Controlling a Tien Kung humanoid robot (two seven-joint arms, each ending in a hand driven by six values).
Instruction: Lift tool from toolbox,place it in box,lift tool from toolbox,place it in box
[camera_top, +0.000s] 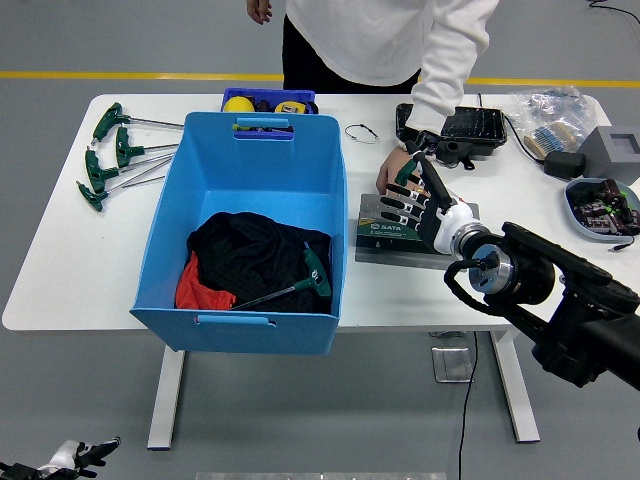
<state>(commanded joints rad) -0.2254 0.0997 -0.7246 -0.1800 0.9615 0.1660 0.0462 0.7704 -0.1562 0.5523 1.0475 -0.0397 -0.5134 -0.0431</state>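
Observation:
A flat grey toolbox (380, 242) with a green label lies on the white table, right of the big blue box (245, 230). My right hand (415, 200) hovers over the toolbox with fingers spread, holding a green-handled tool. A person's hand (392, 170) rests on the toolbox's far edge. Inside the blue box a green-handled T-wrench (300, 280) lies on black and red cloth (245, 262). My left hand (75, 455) shows only at the bottom left corner, below the table.
Several green T-handle wrenches (112, 155) lie at the table's left end. A small blue tray (268, 102) sits behind the box. A black case (460, 128), a plastic bag (545, 118), a grey block (615, 150) and a bowl (600, 208) crowd the right side.

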